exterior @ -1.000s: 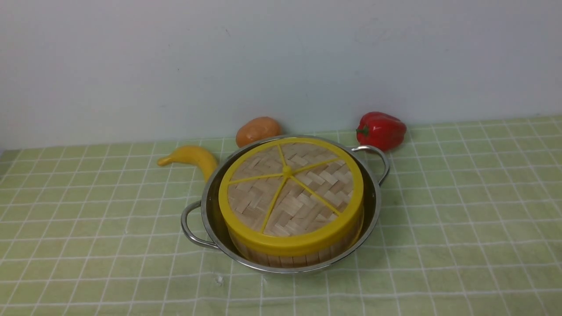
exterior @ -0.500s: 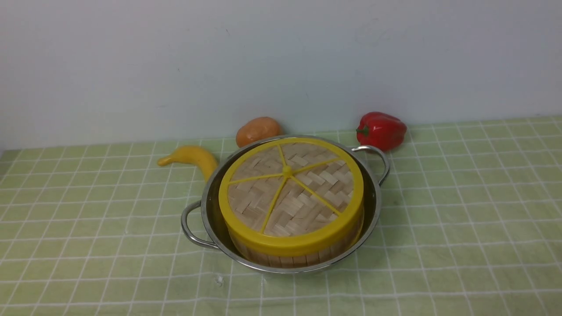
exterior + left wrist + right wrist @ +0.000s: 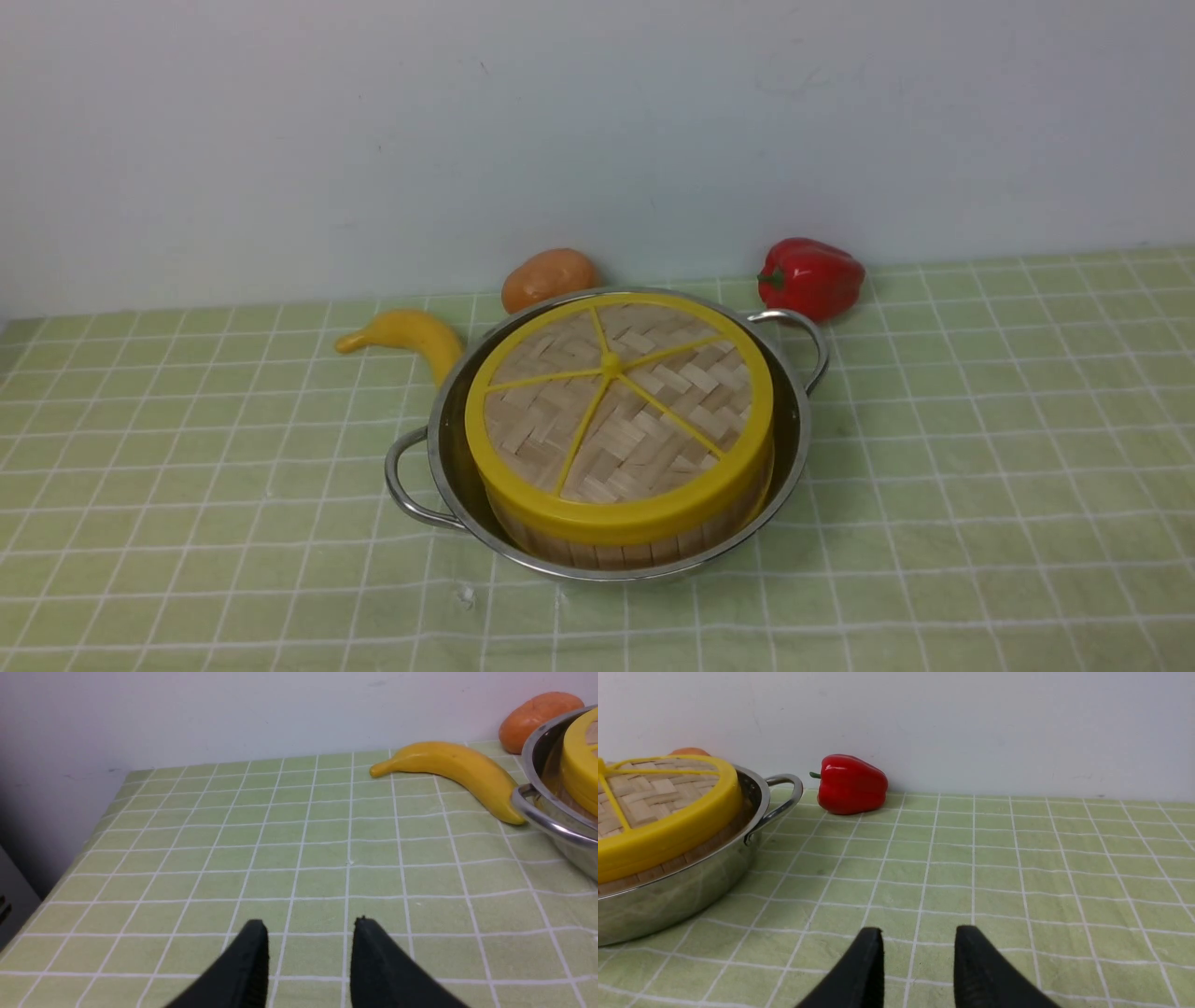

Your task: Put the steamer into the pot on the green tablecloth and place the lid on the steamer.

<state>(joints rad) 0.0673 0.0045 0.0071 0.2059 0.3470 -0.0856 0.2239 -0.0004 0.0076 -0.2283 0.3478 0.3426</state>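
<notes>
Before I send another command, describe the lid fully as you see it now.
The lid is a round disc of pale, woven, bamboo-looking strips, with a thick, smooth yellow rim. Five thin yellow spokes meet at a small central knob. It lies flat, woven face up, on the steamer, which sits inside the steel pot. Its rim caps the steamer's top edge; neither gripper touches it.

The steamer sits in the pot on the tablecloth, the lid on top — behind it, what seems a potato; banana behind left, pepper behind right.
</notes>
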